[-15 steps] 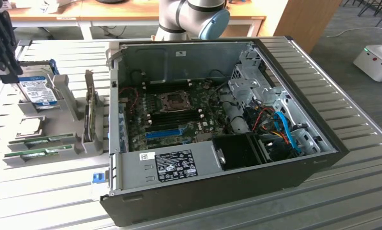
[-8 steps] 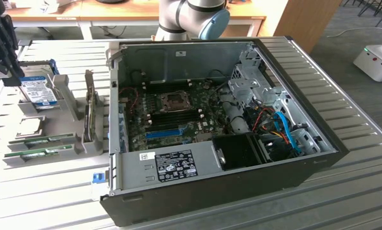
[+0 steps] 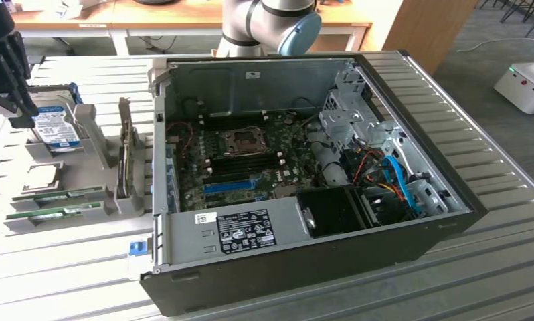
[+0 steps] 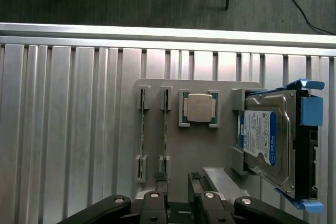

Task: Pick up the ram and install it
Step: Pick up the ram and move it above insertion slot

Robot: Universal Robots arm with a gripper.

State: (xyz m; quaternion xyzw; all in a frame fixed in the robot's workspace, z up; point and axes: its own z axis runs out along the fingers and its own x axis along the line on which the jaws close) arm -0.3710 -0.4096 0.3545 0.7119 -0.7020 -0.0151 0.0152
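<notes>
- Ram [image 4: 165, 129] stands on edge in grey holder [image 4: 199, 150] slot, just beside second stick [image 4: 143, 129], on tabletop [image 4: 79, 129].
- My jaws hang over one end of it, spread apart, gripping nothing.

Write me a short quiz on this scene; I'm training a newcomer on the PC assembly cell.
1. How many thin green memory sticks stand in the grey plastic holder?
2. True or false: the black tool grips one of them.
3. What sits between the sticks and the silver hard drive with blue label? A) square silver processor chip B) fan C) screwdriver
Key: 1 two; 2 false, open and empty; 3 A.
</notes>
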